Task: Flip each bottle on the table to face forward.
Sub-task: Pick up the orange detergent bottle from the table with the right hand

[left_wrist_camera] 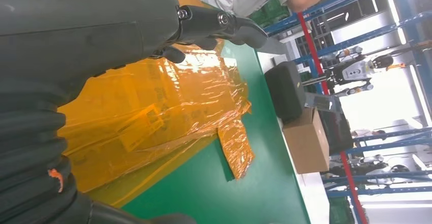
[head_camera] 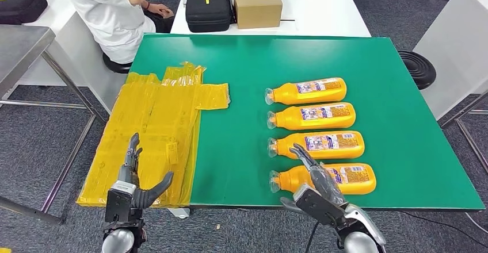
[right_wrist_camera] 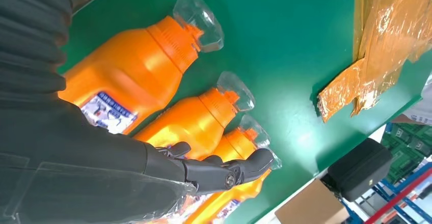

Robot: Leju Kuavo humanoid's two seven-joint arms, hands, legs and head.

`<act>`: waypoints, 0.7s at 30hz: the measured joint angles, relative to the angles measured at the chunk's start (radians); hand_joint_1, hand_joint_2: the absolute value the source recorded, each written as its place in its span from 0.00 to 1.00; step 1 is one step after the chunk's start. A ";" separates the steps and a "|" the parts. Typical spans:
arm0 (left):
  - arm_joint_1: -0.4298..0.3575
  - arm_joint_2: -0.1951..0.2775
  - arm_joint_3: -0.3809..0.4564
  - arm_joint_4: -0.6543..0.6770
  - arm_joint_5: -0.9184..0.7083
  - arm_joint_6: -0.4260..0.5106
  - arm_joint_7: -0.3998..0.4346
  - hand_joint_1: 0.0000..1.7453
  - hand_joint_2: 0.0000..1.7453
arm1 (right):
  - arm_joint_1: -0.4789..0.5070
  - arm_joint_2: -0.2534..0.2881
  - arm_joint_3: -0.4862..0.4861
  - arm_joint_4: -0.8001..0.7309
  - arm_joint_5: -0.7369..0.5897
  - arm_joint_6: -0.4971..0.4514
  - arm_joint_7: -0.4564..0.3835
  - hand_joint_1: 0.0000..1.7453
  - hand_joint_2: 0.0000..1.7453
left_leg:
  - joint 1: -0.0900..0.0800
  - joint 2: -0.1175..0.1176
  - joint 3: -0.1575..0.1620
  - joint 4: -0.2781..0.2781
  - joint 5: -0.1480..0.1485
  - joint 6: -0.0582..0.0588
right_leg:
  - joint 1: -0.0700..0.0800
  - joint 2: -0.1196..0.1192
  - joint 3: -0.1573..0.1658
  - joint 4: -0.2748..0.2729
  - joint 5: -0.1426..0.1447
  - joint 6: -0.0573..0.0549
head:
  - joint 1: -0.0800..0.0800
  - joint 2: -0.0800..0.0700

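Note:
Several orange bottles with clear caps lie in a column on the green table [head_camera: 241, 80], caps toward the left and labels up: the farthest bottle [head_camera: 308, 91], a second bottle [head_camera: 313, 115], a third bottle [head_camera: 319, 144] and the nearest bottle [head_camera: 351, 179]. My right hand [head_camera: 316, 178] hovers open over the nearest bottle, fingers stretched toward the third one, holding nothing. The right wrist view has the nearest bottle [right_wrist_camera: 137, 71] and the hand's fingers [right_wrist_camera: 224, 170] above the row. My left hand [head_camera: 135, 181] is open over the yellow plastic sheets [head_camera: 155, 132], empty.
Yellow plastic sheets [left_wrist_camera: 153, 112] cover the table's left part and overhang its edge. A black case [head_camera: 208, 8] and a cardboard box [head_camera: 257, 4] sit on a white table beyond. A seated person [head_camera: 115, 11] is at the far left. A black stool [head_camera: 418, 68] stands at the right.

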 joint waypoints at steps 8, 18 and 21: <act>0.025 0.002 0.003 -0.017 0.001 0.001 -0.003 0.00 1.00 | 0.065 -0.030 0.024 -0.058 0.046 -0.044 0.014 0.00 1.00 | 0.000 0.000 -0.001 0.000 0.000 0.000 | -0.001 0.000 0.000 0.000 0.000 0.000 | 0.000 0.000; 0.030 0.002 0.010 -0.018 0.003 -0.003 -0.008 0.00 1.00 | 0.056 -0.037 0.023 -0.019 0.080 -0.041 0.068 0.00 1.00 | -0.001 0.000 0.000 0.000 0.000 0.001 | -0.001 0.000 0.000 0.000 0.000 0.000 | 0.000 0.000; 0.031 0.002 0.011 -0.018 0.004 -0.003 -0.008 0.00 1.00 | 0.057 -0.037 0.016 -0.007 0.107 -0.044 0.079 0.00 1.00 | -0.001 0.000 0.000 0.000 0.000 0.001 | -0.001 0.000 0.000 0.000 0.000 0.000 | 0.000 0.000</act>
